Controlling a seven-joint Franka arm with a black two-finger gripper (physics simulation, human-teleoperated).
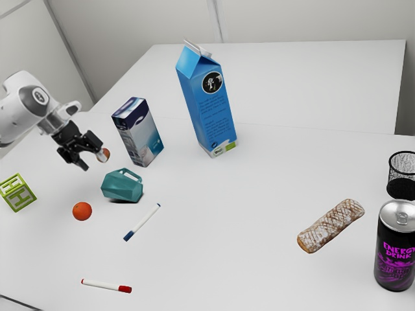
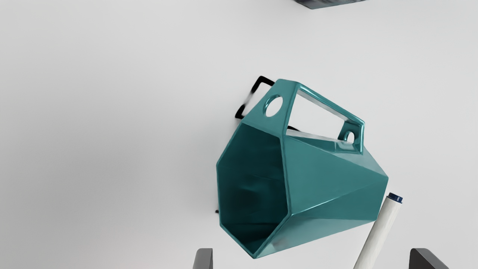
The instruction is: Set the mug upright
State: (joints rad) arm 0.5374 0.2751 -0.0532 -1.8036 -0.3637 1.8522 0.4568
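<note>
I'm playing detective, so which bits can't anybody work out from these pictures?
- The side the mug lies on: both views, its own body hides it.
- The little orange ball by the jaws: exterior view, they partly cover it.
- The wire cup: exterior view, cut off by the edge.
- The pen near the mug: wrist view, the edge cuts it.
- Small writing on the blue carton: exterior view, too tiny.

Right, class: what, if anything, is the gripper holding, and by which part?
Nothing: the gripper is open, and the teal mug lies on its side.
</note>
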